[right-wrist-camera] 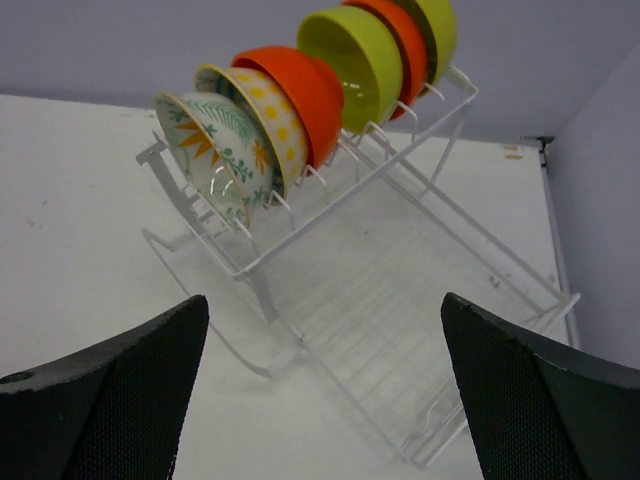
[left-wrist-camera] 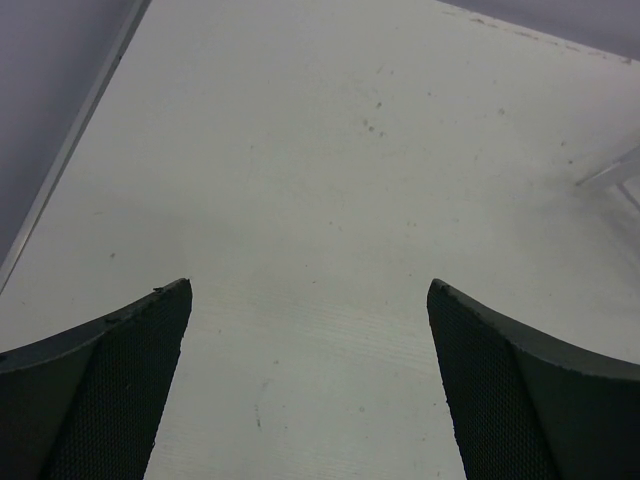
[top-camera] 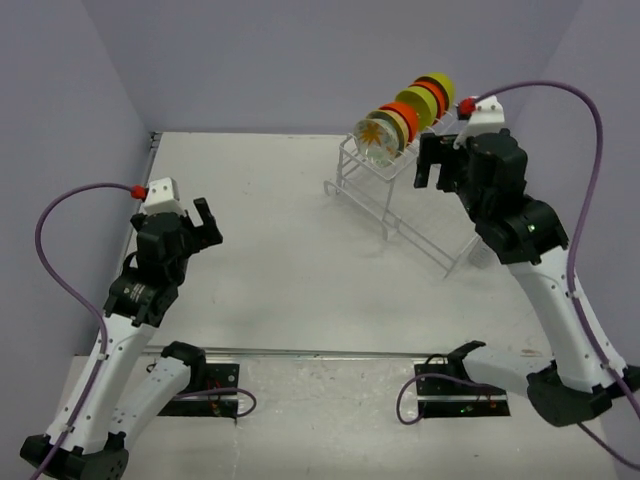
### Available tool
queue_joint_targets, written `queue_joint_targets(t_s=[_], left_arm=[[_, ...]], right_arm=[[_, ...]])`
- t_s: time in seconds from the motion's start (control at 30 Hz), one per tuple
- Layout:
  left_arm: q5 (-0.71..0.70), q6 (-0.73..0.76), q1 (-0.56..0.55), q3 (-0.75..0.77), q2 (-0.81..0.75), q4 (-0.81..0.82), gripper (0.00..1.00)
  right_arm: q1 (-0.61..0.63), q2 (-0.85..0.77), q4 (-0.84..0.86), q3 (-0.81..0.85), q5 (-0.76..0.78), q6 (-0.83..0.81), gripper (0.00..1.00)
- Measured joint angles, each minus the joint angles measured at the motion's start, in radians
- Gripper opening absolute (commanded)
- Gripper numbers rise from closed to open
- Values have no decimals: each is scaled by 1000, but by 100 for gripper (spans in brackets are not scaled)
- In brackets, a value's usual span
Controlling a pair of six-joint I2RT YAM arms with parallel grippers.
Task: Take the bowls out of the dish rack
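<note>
Unloading looks not yet begun: the bowls [right-wrist-camera: 300, 90] all stand on edge in the rack [right-wrist-camera: 400, 330]. The right gripper [right-wrist-camera: 322, 300] hangs over the rack's low end, jaws wide apart and empty, with the row ahead of it and slightly left. The left gripper [left-wrist-camera: 310, 285], also spread and empty, hovers over bare table [left-wrist-camera: 320, 150], well apart from the rack. The reach is probably the step in hand. Next, the right gripper likely needs to advance to the front bowl [right-wrist-camera: 215, 155], straddle its rim, close, then lift clear of its neighbour.
</note>
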Motion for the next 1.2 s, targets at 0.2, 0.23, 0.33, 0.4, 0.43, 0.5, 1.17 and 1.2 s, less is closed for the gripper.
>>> queue_joint_targets(t_s=[0.2, 0.23, 0.33, 0.4, 0.43, 0.5, 1.17, 1.2], left_arm=[[2, 1, 0, -26, 22, 3, 100], [5, 1, 0, -28, 21, 6, 100], [19, 4, 0, -35, 14, 22, 100], [27, 5, 0, -38, 14, 26, 100], [36, 5, 0, -39, 16, 29, 100], [55, 6, 0, -39, 24, 33, 100], [117, 9, 0, -40, 58, 46, 100], [119, 9, 0, -40, 58, 47, 100]], right_arm=[[172, 322, -2, 257, 300, -236, 65], [174, 373, -5, 287, 318, -269, 62], [177, 492, -19, 364, 351, -335, 62], [183, 560, -43, 435, 368, -373, 61], [188, 598, -59, 482, 379, -388, 59], [204, 654, -68, 560, 389, -409, 59], [251, 807, -19, 577, 482, -557, 37], [251, 808, -10, 566, 492, -565, 33]])
